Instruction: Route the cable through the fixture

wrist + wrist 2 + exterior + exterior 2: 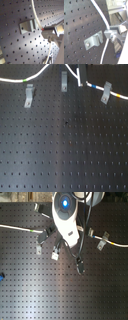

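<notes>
Gripping the cable near the desk's far edge, the tool holds it beside the middle fixture; routing looks unfinished, with only the right-hand clip visibly threaded.

Materials & finish: breadboard, brackets, cable, arm shell

Breadboard: matt black metal-look plate w/ regular hole grid, slight sheen under light. Brackets: bare grey metal, brushed/satin finish, one screw head visible in second wrist view. Cable: smooth white plastic-look jacket, semi-gloss; green band & yellow/blue bands look like coloured tape. Arm shell: glossy white plastic, blue lit disc.
</notes>
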You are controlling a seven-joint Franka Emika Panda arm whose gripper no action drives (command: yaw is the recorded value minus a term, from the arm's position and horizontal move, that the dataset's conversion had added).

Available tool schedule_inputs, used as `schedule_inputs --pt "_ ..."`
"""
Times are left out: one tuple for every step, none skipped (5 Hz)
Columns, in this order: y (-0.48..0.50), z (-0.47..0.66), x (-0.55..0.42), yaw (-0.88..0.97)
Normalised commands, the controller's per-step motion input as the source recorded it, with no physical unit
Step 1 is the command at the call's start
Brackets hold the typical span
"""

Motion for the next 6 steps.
schedule_inputs --pt "0.050 0.35 -0.213 0.00" --pt "0.121 0.37 -0.223 0.04" --pt "0.099 0.36 -0.189 0.01" --pt "0.099 0.29 -0.134 0.00" --pt "0.027 0.29 -0.163 0.02" --pt "-0.007 0.28 -0.165 0.03"
